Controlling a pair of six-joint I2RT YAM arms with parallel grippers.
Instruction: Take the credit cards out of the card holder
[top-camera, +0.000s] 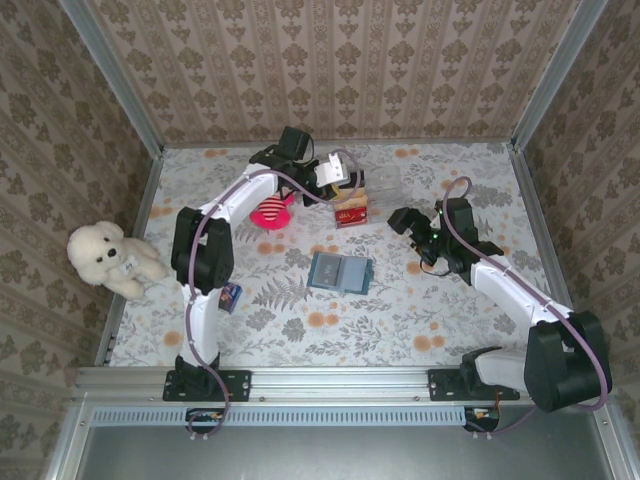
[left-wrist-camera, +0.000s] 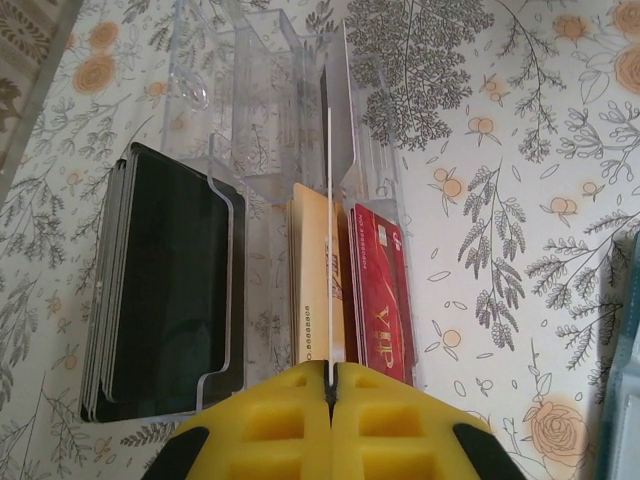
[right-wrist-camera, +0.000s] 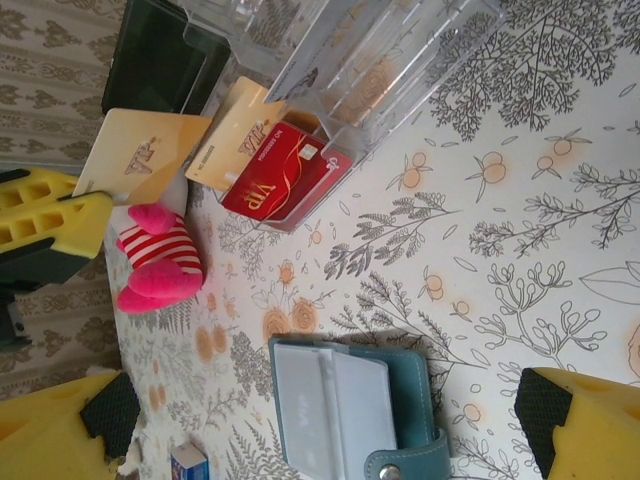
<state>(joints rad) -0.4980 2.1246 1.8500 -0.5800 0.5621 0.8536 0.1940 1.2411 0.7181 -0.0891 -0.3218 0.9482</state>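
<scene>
Both outstretched: left fingers (left-wrist-camera: 280, 430) pinch a gold card (right-wrist-camera: 135, 150) above the tray (left-wrist-camera: 200, 60), right fingers (right-wrist-camera: 590, 420) spread empty

Seen from above, the light is bright, soft and even. The tabletop (top-camera: 400, 320) carries only faint, short shadows close under the arms (top-camera: 205, 250). The straight frame rails splay outward toward the upper corners, a sign of wide-angle distortion.

In the left wrist view the picture is bright and slightly washed out. Pale glare streaks the walls of the clear tray (left-wrist-camera: 260, 90) at upper centre. The left end effector (left-wrist-camera: 330, 385) at the bottom edge is soft, and the credit card (left-wrist-camera: 327, 200) it pinches shows as a thin, hazy line.

The right wrist view is sharp mid-frame and dimmer at upper left. The fingers (right-wrist-camera: 590, 425) of the right end effector (right-wrist-camera: 325, 430) blur in the lower corners.
</scene>
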